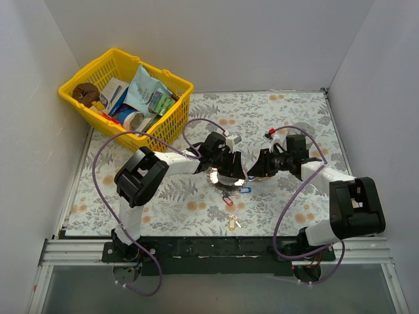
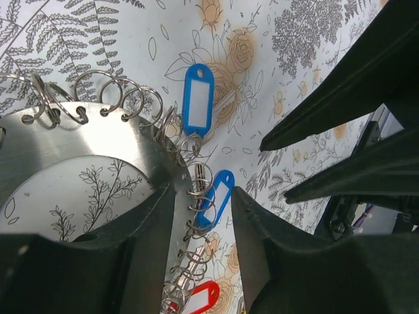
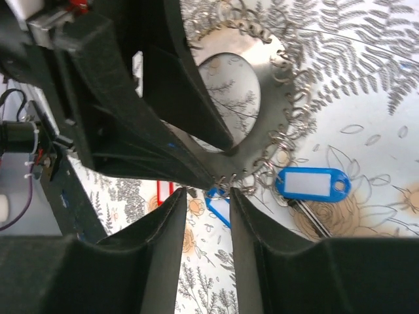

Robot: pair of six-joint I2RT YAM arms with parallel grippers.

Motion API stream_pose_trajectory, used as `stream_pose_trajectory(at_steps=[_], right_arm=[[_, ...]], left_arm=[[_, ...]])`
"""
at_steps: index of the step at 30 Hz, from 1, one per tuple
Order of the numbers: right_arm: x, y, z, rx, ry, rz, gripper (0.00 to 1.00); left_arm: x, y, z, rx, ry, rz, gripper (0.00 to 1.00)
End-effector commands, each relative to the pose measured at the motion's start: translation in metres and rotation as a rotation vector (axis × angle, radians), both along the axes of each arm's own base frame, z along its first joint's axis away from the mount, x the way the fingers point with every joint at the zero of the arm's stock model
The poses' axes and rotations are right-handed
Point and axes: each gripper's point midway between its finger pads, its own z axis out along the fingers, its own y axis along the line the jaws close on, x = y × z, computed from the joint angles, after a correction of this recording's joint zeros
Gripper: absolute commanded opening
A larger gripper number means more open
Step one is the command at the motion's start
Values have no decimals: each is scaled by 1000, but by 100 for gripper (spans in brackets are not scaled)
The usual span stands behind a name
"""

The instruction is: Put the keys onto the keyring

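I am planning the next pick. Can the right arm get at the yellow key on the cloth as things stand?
Probably yes. The yellow key lies alone on the cloth, apart from the keyring, and nothing lies over it or in the way.

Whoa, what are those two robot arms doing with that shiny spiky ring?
They are working on getting little keys onto it. The left gripper and the right gripper both sit at the rim of the keyring, jaws apart, clamped on nothing. A blue key and a red key lie right by the rim; whether they are hooked on is hard to tell. A yellow key lies alone on the table, nearer the arms' bases.
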Motion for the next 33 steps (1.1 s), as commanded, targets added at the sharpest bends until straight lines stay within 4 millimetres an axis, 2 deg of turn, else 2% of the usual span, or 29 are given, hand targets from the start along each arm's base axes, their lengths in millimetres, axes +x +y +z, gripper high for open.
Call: stream_pose_trajectory(at_steps=[1,3,4,5,10,16,23,27,33], right_arm=[[11,-9,-12,-68,39,-91,32],[8,-10,-19,-71,82,-115,21],[8,-10,-21,-72,90,-123,6],[9,-11,-24,-77,102,-134,1],[10,-12,-29,-94,128,-149,1],[3,-17,-48,-163,192,-146,1],[1,-12,-64,-206,240,-134,1],[6,-9,-67,-221,246,-137,1],[10,-14,-77,-271,269,-157,1]], left_arm=[[4,-14,14,-43,1,-9,40],[5,-15,13,-46,3,-4,41],[6,-16,13,-47,3,-3,41],[7,-16,14,-49,2,1,41],[8,-17,10,-41,8,8,44],[8,-17,10,-45,11,8,46],[7,-19,12,-55,15,-4,44],[6,-20,11,-55,17,-7,42],[11,-19,4,-35,20,26,41]])
